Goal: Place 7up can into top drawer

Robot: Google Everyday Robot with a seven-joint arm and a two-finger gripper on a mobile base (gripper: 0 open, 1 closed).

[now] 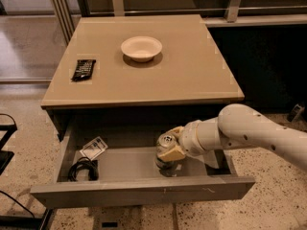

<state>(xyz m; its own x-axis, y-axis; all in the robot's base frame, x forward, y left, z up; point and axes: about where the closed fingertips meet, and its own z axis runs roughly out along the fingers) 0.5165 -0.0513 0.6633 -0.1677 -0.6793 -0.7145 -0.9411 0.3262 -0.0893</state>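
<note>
7up can [166, 143] being released by gripper [169, 155] inside top drawer [144, 189].

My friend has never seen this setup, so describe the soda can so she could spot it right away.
Start at the tan table and look below it into the open top drawer. Right of its middle stands the 7up can, where the gripper is opening its jaws around it. It is the only round, silver-topped thing there; at the left lie just a black cable and a flat packet.
</note>
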